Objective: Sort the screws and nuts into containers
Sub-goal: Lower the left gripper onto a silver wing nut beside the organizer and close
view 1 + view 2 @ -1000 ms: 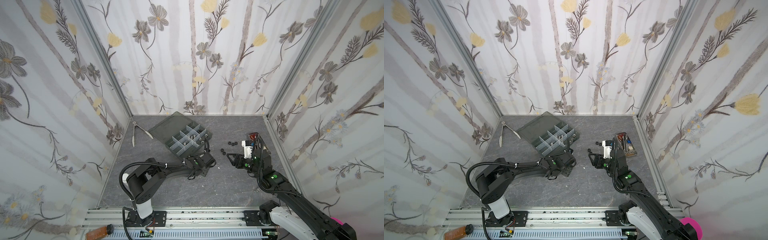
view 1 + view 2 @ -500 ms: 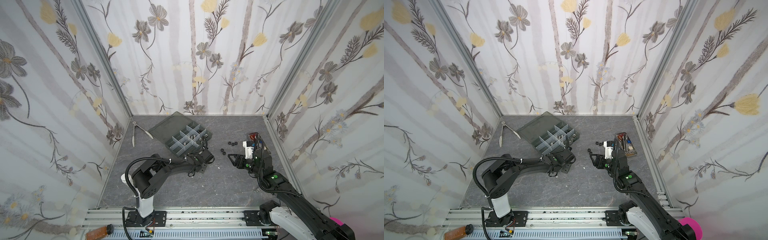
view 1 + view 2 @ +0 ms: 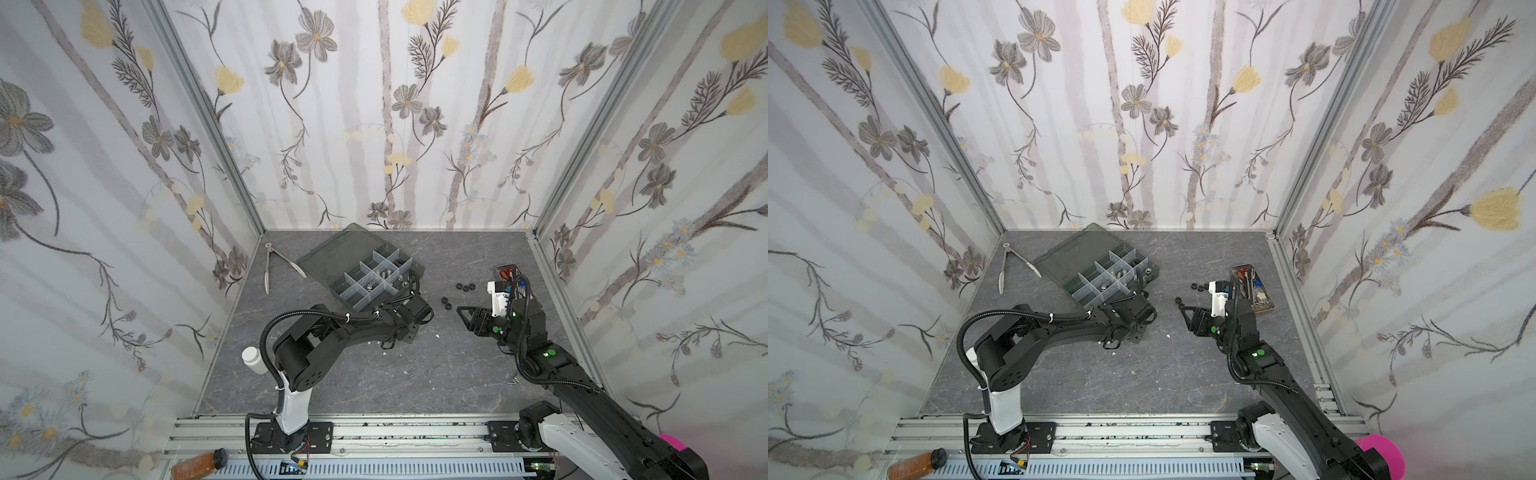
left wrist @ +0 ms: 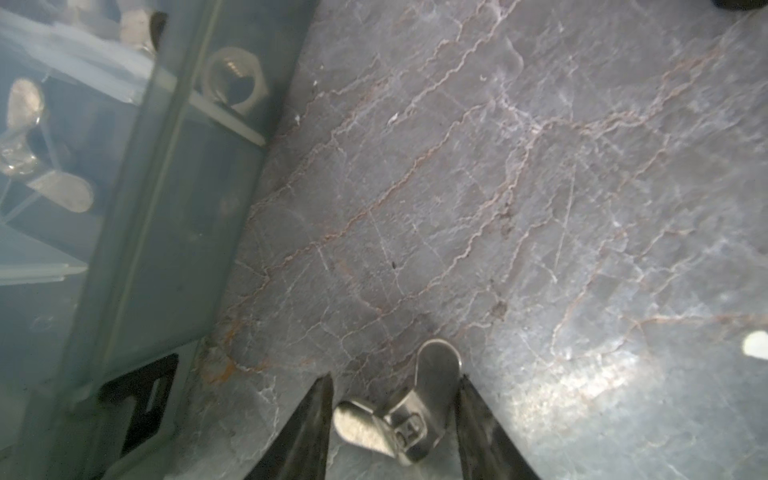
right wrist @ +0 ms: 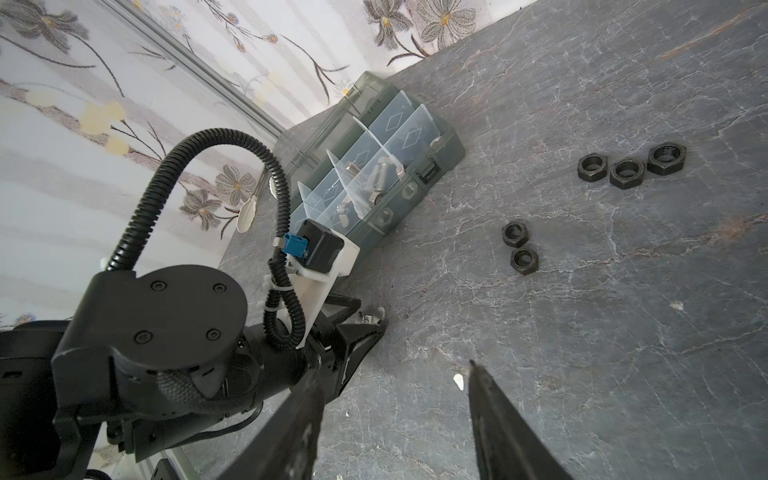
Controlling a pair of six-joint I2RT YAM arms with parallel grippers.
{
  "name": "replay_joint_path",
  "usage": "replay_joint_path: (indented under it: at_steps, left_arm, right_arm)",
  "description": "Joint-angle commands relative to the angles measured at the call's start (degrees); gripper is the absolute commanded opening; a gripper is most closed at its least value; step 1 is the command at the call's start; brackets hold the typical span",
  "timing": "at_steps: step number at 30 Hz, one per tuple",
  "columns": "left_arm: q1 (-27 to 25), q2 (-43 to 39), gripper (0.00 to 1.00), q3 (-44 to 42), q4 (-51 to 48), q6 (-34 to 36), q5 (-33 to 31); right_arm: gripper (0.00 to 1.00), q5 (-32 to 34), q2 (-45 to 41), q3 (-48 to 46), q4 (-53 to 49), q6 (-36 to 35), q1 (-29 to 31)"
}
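Note:
In the left wrist view a silver wing nut lies on the grey table between the fingers of my left gripper. One finger touches a wing and the other stands a sliver off. This is beside the near corner of the smoky organizer box, seen in the right wrist view at the left gripper. Its containers hold a silver screw, a silver hex nut and wing nuts. Black nuts lie loose right of the box, two more nuts nearer. My right gripper hovers open and empty.
Silver tongs lie by the left wall. A narrow tray of red-handled tools stands at the right wall behind my right arm. A white bottle stands by the left arm's base. White crumbs dot the table.
The left gripper's jaws have narrowed around the wing nut, and the left arm's elbow has shifted. The right arm has hardly moved.

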Motion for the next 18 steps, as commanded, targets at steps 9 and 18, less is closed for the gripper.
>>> replay_joint_path:
  at_steps: [9,18]
  left_arm:
    - [0.15,0.55,0.32,0.08,0.05,-0.19,1.86]
    - [-1.4,-0.55,0.3,-2.07,1.22,-1.95,2.96]
  right_arm:
    - [0.57,-1.62,-0.13,0.36,1.34,-0.43,-0.93]
    - [0.57,-1.72,0.23,0.27,1.38,-0.37,-1.06]
